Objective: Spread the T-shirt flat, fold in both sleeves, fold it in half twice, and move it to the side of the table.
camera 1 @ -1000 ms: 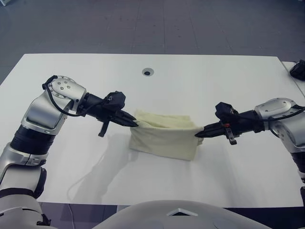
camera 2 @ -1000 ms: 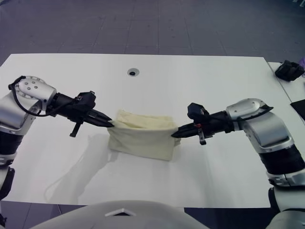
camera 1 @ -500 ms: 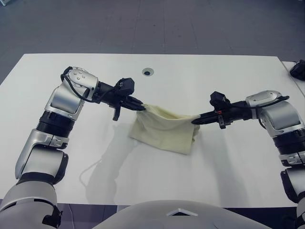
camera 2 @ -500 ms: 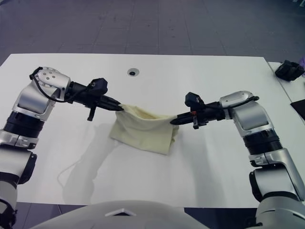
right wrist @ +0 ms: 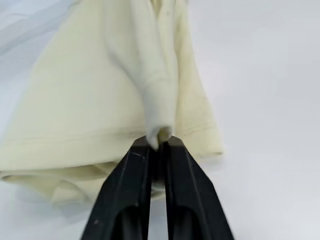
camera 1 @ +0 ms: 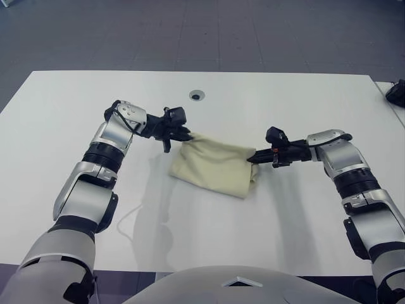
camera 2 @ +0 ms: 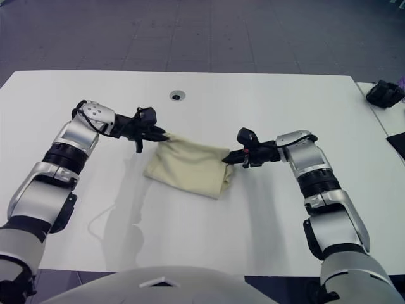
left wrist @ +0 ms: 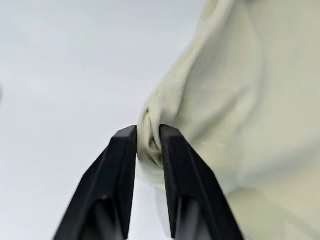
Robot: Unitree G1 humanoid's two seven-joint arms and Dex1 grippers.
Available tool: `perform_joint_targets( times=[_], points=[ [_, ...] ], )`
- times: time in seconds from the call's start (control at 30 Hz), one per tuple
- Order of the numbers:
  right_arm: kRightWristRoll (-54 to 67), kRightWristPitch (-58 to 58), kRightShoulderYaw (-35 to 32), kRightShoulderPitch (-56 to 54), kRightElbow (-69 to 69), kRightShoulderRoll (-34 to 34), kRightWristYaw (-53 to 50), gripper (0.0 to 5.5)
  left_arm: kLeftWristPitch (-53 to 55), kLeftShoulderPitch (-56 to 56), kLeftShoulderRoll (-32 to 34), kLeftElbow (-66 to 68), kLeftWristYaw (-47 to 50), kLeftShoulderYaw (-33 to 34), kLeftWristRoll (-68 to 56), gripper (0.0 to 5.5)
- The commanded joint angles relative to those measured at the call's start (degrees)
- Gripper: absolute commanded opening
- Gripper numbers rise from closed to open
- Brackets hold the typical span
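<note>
A pale yellow T-shirt (camera 1: 215,166), folded into a small block, lies on the white table (camera 1: 297,101) near its middle. My left gripper (camera 1: 189,135) is shut on the shirt's far left corner, and the left wrist view shows a bunch of cloth (left wrist: 149,135) pinched between its black fingers (left wrist: 117,175). At the shirt's right corner my right gripper (camera 1: 255,158) is shut on a fold of fabric (right wrist: 159,117), low over the table. The top layer spans between the two grippers.
A round cable hole (camera 1: 197,95) is set in the table behind the shirt. A dark object (camera 2: 383,94) rests on a neighbouring surface at the far right. Bare tabletop lies on all sides of the shirt.
Both grippers have carried the held edge of the shirt away from me and lowered it, so the raised cloth now lies flatter. The arms have stretched further out over the table.
</note>
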Motion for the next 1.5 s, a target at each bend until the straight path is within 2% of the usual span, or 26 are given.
perform_joint_targets(
  times=[0.03,0.13,0.2,0.33,0.43,0.8,0.9,1.07,1.2,1.37,1.5],
  points=[
    [-1.18,-0.88,-2.96,1.36,-5.24,-1.6,-3.87,1.21,-1.22,-3.6,-0.68,0.62,5.32,4.58,-0.45,1.59],
    [-3.37,-3.35,-6.08,1.58,-8.06,-0.14,-12.84,1.7,-1.27,-3.85,-0.6,-0.14,10.93,7.26,0.07,2.09],
    [-4.3,-5.02,-7.26,1.51,-10.39,2.22,-18.34,1.98,-0.14,-1.37,0.26,-3.63,10.48,7.92,-0.5,2.39],
    [-6.44,-9.51,-4.27,3.53,-12.93,5.82,-20.99,2.67,1.94,5.62,2.85,-12.98,4.48,6.14,-1.21,3.1],
    [-8.67,-12.67,-2.6,5.3,-11.88,7.61,-23.13,3.21,1.69,7.08,3.24,-13.89,2.17,4.22,0.36,3.68],
    [-14.5,-18.38,1.92,12.49,-17.07,5.77,-22.56,4.82,-1.31,5.06,-0.95,-3.47,9.78,3.05,5.31,5.36],
    [-15.49,-19.08,2.46,13.18,-17.42,5.26,-22.41,5.34,-0.51,3.9,-3.11,-0.99,13.17,5.37,4.01,5.4],
    [-15.91,-19.26,2.27,15.45,-19.1,3.38,-21.83,5.38,4.32,1.83,-5.72,1.84,17.84,11.89,-1.06,5.4],
    [-15.33,-18.59,1.12,18.87,-22.29,0.52,-21.27,5.38,6.45,1.86,-5.49,2.22,20.18,14.26,-2.18,5.4],
    [-12.98,-16.7,-5.14,30.04,-30.97,-8.07,-19.94,5.38,8.44,5.44,-1.67,-2.23,20.58,16.77,-3.05,5.4],
    [-9.61,-14.67,-11.4,38.91,-39.24,-14.74,-17.61,5.38,12.24,11.67,1.39,-11.25,21.1,19.29,-4.59,5.4]
  ],
)
